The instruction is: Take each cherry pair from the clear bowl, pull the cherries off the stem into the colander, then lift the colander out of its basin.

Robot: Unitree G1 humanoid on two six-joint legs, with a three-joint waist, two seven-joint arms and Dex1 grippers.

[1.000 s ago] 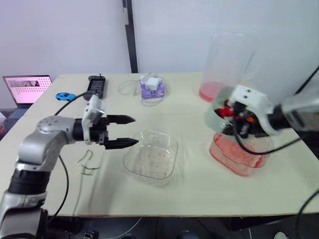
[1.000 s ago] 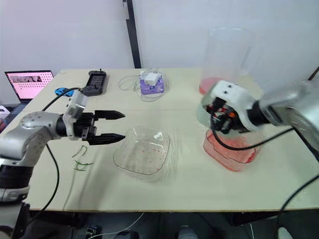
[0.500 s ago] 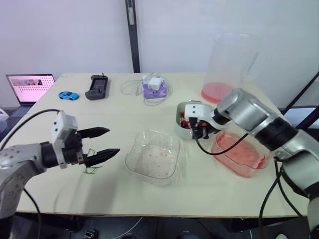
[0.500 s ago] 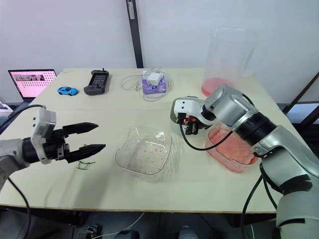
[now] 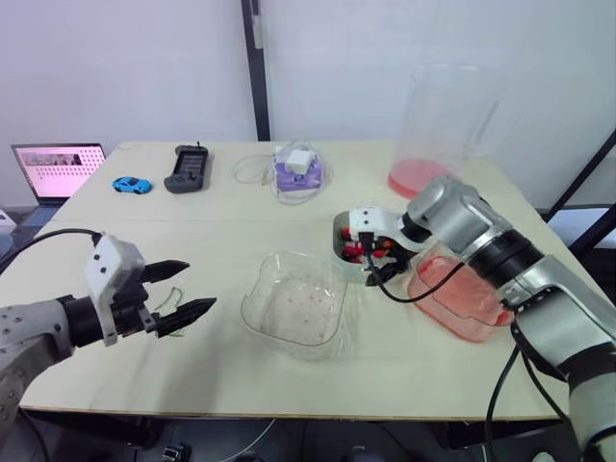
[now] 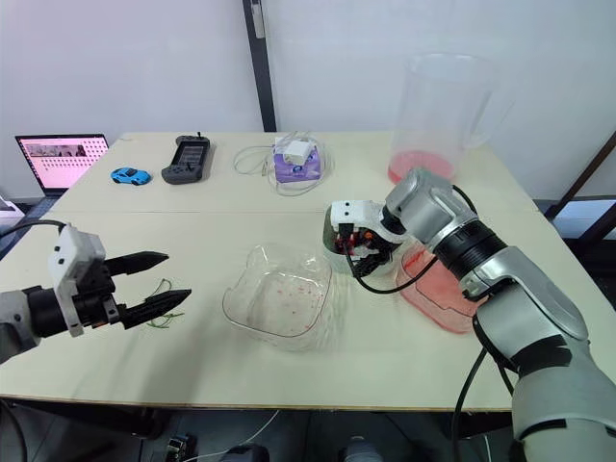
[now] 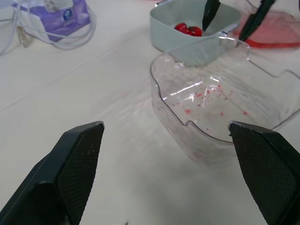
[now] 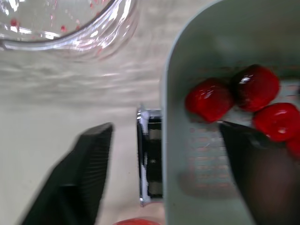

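Observation:
The pale green colander (image 5: 354, 234), with red cherries (image 8: 233, 96) inside, sits on the table between the clear bowl (image 5: 298, 306) and the red basin (image 5: 460, 300). My right gripper (image 5: 381, 262) is open over the colander's near rim, one finger inside and one finger (image 8: 89, 168) outside, gripping nothing. The clear bowl holds only red juice specks. At the near left my left gripper (image 5: 185, 289) hangs open and empty, left of the bowl. Green stems (image 6: 160, 320) lie on the table beside it.
A tall clear container (image 5: 438, 125) with red residue stands at the back right. A purple box with white cables (image 5: 294, 171), a black device (image 5: 185, 168), a blue toy car (image 5: 128, 184) and a laptop (image 5: 56, 164) line the far side.
The right arm carried the colander from above the red basin to the table left of it, then opened and let it go. The left arm drew back toward the near left.

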